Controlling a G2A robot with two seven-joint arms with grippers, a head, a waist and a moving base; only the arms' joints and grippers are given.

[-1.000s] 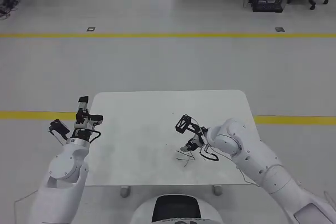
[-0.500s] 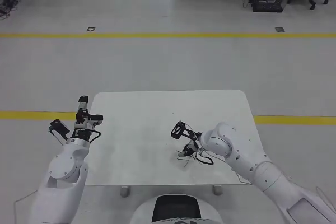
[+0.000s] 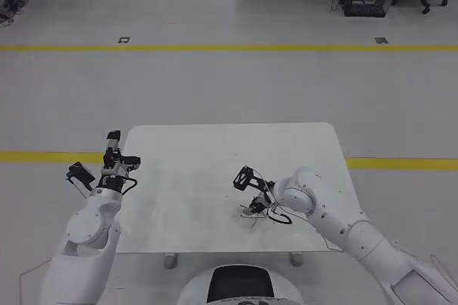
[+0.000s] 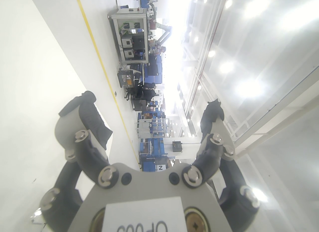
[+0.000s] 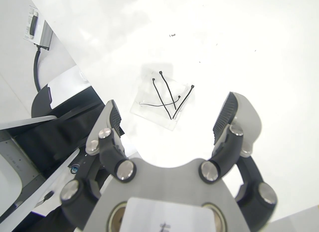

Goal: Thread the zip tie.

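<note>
Several thin black zip ties [image 5: 165,95] lie loose and crossed on a small clear plastic sheet [image 5: 149,113] on the white table [image 3: 198,152]. From above, the zip ties [image 3: 251,214] sit near the table's front edge, right of centre. My right gripper [image 5: 170,99] hangs open above them with nothing between its ribbed pads [image 5: 223,113]; in the top view the right gripper [image 3: 256,203] is just over the pile. My left gripper [image 3: 117,152] is at the table's left edge, far from the ties. That left gripper [image 4: 149,100] is open and empty, pointing out at the room.
The table's front edge [image 3: 214,252] runs close in front of the zip ties. A tiny dark speck [image 5: 172,35] lies on the tabletop beyond them. Bare tabletop spans the space between the two arms and toward the far edge.
My right arm has come down a little, keeping its gripper over the zip ties. The left arm has not moved.
</note>
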